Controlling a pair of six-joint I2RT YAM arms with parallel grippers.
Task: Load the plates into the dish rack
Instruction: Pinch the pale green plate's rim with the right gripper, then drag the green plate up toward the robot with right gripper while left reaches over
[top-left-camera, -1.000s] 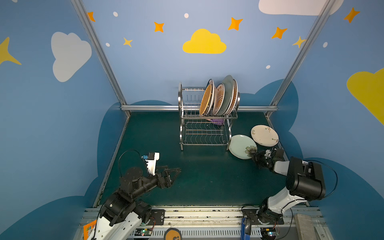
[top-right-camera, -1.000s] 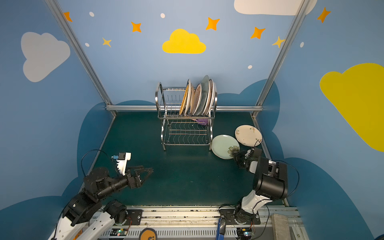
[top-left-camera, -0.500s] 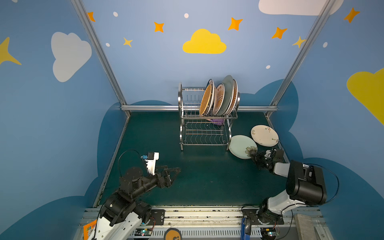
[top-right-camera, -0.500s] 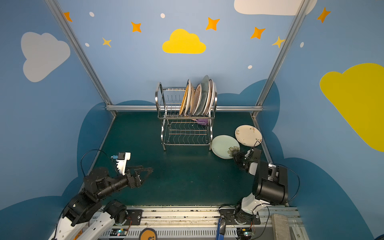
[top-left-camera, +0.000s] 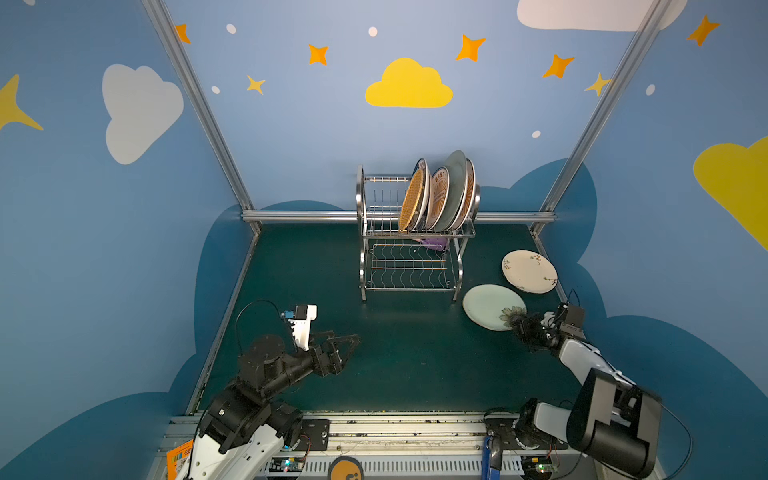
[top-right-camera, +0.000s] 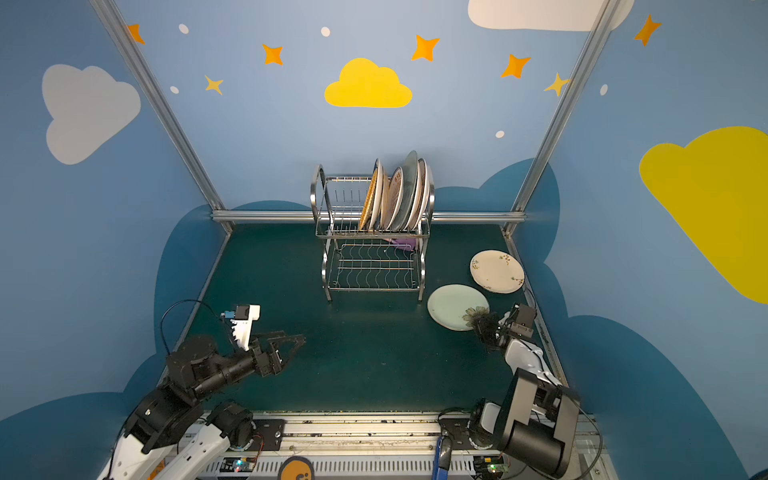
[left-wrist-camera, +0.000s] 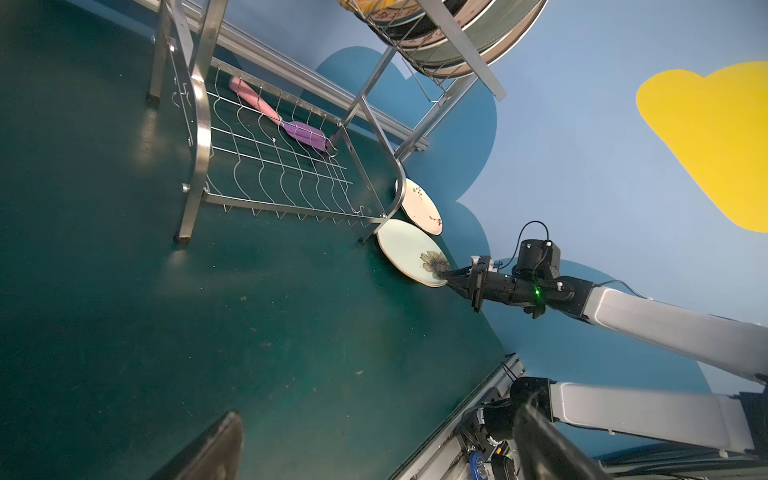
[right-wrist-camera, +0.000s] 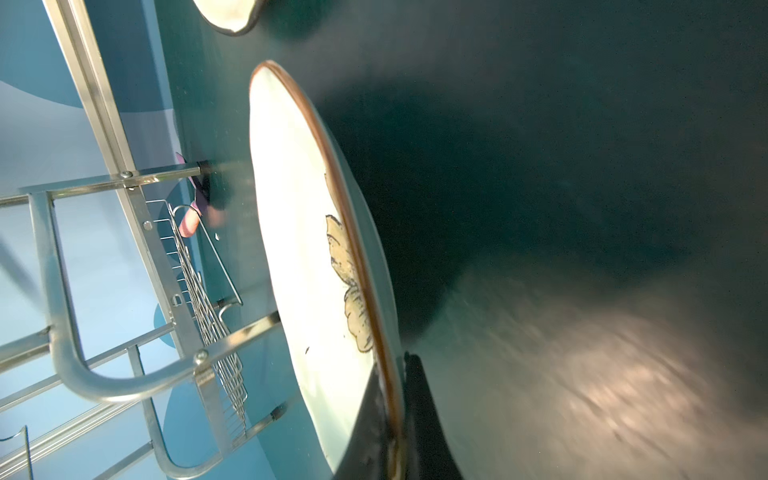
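Note:
A pale green plate (top-left-camera: 488, 303) (top-right-camera: 453, 303) with a flower print has its near rim raised off the green table right of the dish rack (top-left-camera: 360, 195) (top-right-camera: 318, 195). My right gripper (top-left-camera: 517, 322) (top-right-camera: 482, 322) (right-wrist-camera: 392, 374) is shut on its near rim, one finger above and one below, as the right wrist view shows. A cream floral plate (top-left-camera: 528, 271) (top-right-camera: 496, 271) lies flat just behind it. Several plates (top-left-camera: 436, 195) stand upright in the rack's upper tier. My left gripper (top-left-camera: 353, 338) (top-right-camera: 299, 338) (left-wrist-camera: 378, 415) hovers open and empty over the front left of the table.
A purple and pink utensil (top-left-camera: 434, 244) (left-wrist-camera: 282, 120) lies at the back of the rack's wavy lower tier. Aluminium frame rails (top-left-camera: 299, 216) edge the table at the back and sides. The rack's left upper slots (top-left-camera: 382, 199) hold nothing.
The right gripper's fingers have closed onto the pale green plate's near rim. The left arm has not moved.

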